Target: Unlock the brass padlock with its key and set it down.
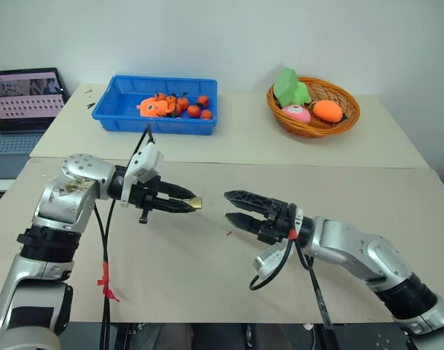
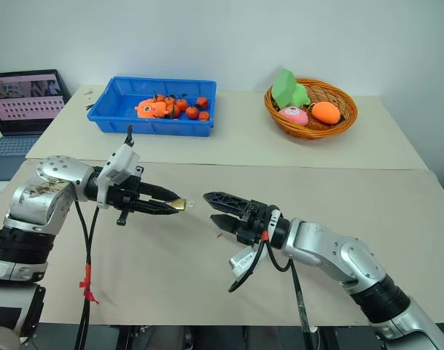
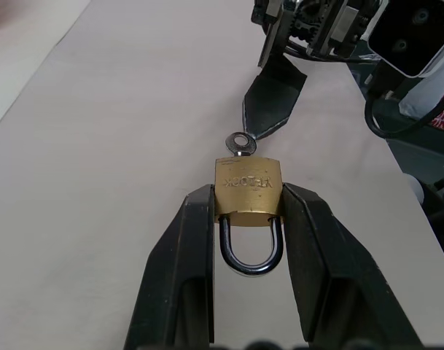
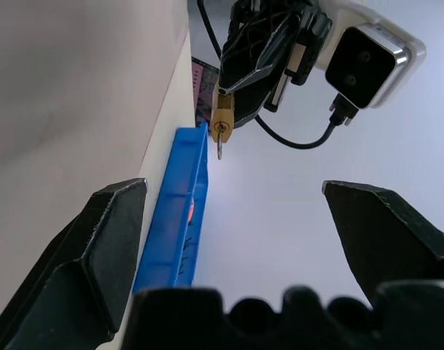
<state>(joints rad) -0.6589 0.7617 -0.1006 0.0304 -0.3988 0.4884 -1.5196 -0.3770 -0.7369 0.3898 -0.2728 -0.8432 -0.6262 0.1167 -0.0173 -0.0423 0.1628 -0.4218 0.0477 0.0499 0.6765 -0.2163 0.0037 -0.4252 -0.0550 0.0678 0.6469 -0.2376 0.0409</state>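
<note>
Left wrist view: my left gripper (image 3: pixel 247 219) pinches the brass padlock (image 3: pixel 248 192), key (image 3: pixel 240 143) seated at its twelve o'clock. My right gripper (image 1: pixel 235 207), spread wide, faces it from twelve o'clock; I judge it must next close on that key and turn.

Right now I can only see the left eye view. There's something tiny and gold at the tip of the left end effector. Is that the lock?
Observer: Yes. The left wrist view shows the brass padlock pinched by its body between the left end effector's fingers.
Operator: Is the key in it?
Observer: Yes. A small silver key sticks out of the padlock's end that faces the right end effector.
Operator: Is it unlocked yet?
Observer: It doesn't look so. In the left wrist view both legs of the shackle reach into the body.
Operator: Is the other one ready to grab the key?
Observer: Its jaws stand wide open in the right wrist view, with the key ahead of them, not touched.
</note>
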